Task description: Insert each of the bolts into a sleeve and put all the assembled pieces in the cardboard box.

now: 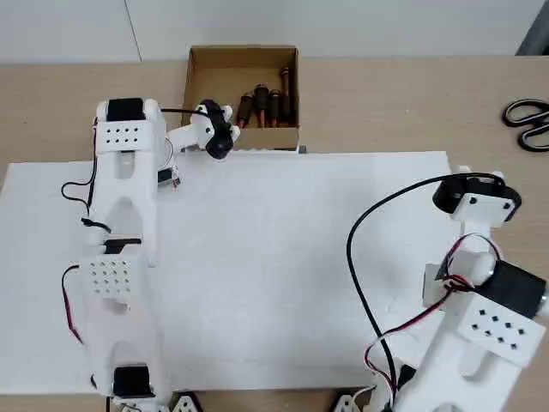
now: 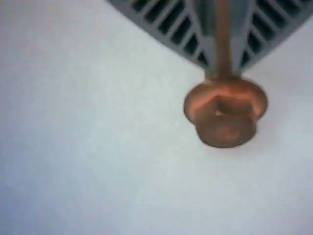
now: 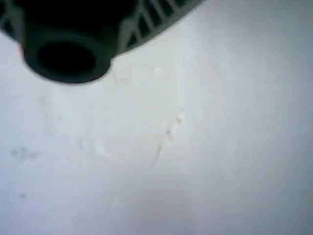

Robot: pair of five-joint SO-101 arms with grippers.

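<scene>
two robot arms work at a table covered by a white sheet. the cardboard box stands at the far edge of the sheet. several assembled pieces, dark sleeves with copper bolts in them, lie side by side in its right half, so most of the task looks done. one pair seems left to join.

the left gripper is closed on a copper bolt. the shaft runs along the grey ribbed jaw and the flanged head juts out past it, over the sheet. the right gripper appears closed on a black sleeve, whose open end sticks out past the jaw, also over the sheet.

in the high view the left arm stands just beside the box and the right arm is folded at the opposite side. bolt and sleeve are therefore well apart and not yet mated. what likely remains is to bring them together, push the bolt in, and put the piece in the box.
</scene>
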